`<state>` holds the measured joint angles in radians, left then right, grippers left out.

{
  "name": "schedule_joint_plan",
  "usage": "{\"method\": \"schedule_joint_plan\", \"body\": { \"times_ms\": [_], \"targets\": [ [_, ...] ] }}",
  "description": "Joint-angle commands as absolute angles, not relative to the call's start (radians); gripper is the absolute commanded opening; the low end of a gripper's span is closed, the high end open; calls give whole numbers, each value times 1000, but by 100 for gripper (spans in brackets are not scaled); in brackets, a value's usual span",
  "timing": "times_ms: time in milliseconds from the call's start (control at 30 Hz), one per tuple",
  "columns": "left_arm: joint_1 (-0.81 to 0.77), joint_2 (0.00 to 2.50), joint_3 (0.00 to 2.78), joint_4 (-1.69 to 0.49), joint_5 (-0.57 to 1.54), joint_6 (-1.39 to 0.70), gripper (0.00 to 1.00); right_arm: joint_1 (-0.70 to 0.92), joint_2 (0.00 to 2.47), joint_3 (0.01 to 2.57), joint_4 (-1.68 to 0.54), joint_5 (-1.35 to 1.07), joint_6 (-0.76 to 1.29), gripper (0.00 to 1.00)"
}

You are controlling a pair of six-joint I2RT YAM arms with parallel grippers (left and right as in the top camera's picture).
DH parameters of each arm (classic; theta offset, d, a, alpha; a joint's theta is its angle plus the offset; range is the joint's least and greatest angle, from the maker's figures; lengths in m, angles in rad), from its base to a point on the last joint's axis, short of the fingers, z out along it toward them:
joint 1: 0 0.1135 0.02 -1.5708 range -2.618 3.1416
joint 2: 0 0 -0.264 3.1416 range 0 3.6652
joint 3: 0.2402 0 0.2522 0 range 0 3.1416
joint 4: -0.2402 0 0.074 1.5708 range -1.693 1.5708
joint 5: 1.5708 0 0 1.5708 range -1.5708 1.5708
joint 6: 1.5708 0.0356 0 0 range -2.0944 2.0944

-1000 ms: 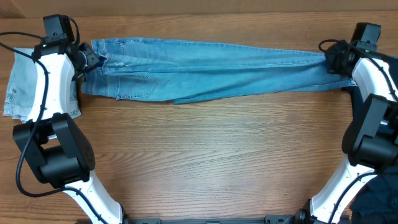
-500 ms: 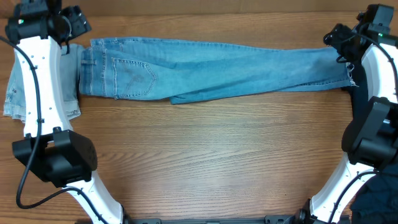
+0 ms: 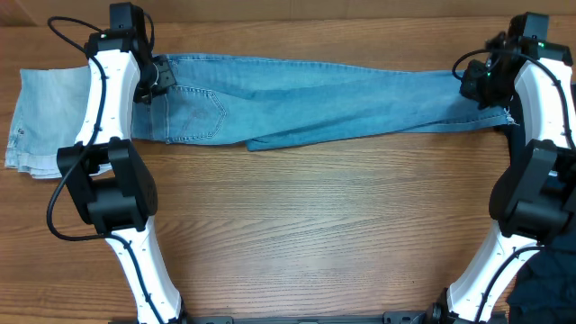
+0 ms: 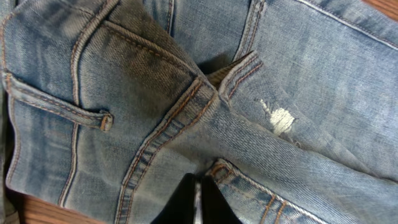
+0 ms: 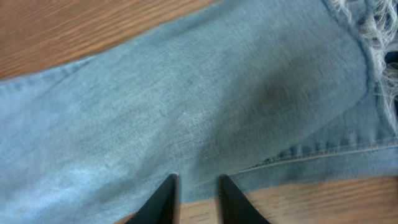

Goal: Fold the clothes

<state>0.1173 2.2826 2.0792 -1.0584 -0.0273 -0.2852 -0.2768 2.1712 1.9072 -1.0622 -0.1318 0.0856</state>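
Note:
The long faded light-blue jeans (image 3: 342,99) lie flat along the far side of the table, waist to the left and hems to the right, with a back pocket (image 3: 193,112) facing up. My left gripper (image 3: 160,76) is over the waist end. In the left wrist view its fingers (image 4: 198,185) are shut, tips at the seams of the jeans (image 4: 155,93). My right gripper (image 3: 475,85) is over the hem end. In the right wrist view its fingers (image 5: 196,182) are slightly apart above the leg's near edge (image 5: 217,106). A paler washed-denim piece (image 3: 45,121) lies at the far left.
The wooden table (image 3: 315,225) stretches in front of the jeans. A dark blue bundle (image 3: 544,288) sits at the bottom right corner beside the right arm's base. The frayed hem (image 5: 373,37) lies close to the table's right edge.
The jeans' waist has gone from bunched to flat. The left arm rose, then came back over the waist. The right gripper rose off the hems, then came back down.

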Motion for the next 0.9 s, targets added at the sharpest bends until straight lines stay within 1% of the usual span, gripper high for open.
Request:
{"method": "schedule_joint_plan", "body": {
  "times_ms": [0, 33, 67, 100, 133, 200, 333, 433, 533, 633, 667, 700, 733, 800, 867],
  "targets": [
    [112, 2260, 2086, -1088, -33, -284, 18, -322, 2166, 1931, -1103, -113, 315, 54],
    [112, 2260, 2086, -1089, -33, -284, 23, -337, 2166, 1931, -1106, -113, 359, 58],
    [112, 2260, 2086, -1087, -33, -284, 39, -353, 2166, 1930, -1110, -113, 429, 60],
    [112, 2260, 2086, -1087, -33, -284, 48, -373, 2166, 1920, -1113, -117, 516, 60],
    [112, 2260, 2086, -1087, -33, -284, 50, -388, 2167, 1909, -1102, -148, 545, 60],
    [112, 2260, 2086, -1084, -33, -268, 53, -406, 2168, 1866, -1037, -257, 544, 59],
    [112, 2260, 2086, -1081, -56, -257, 57, -407, 2168, 1743, -884, -344, 582, 60],
    [112, 2260, 2086, -1076, -56, -257, 60, -407, 2168, 1673, -824, -349, 622, 61],
    [112, 2260, 2086, -1076, -56, -257, 61, -407, 2168, 1606, -746, -354, 624, 63],
    [112, 2260, 2086, -1076, -56, -257, 61, -405, 2168, 1554, -670, -361, 625, 61],
    [112, 2260, 2086, -1077, -56, -257, 61, -405, 2168, 1553, -646, -361, 621, 55],
    [112, 2260, 2086, -1076, -56, -245, 61, -405, 2168, 1553, -616, -366, 619, 46],
    [112, 2260, 2086, -1077, -56, -239, 61, -405, 2168, 1553, -588, -394, 596, 41],
    [112, 2260, 2086, -1077, -59, -239, 61, -406, 2168, 1553, -541, -439, 594, 39],
    [112, 2260, 2086, -1077, -59, -239, 62, -405, 2168, 1553, -528, -440, 594, 33]
  ]
}}
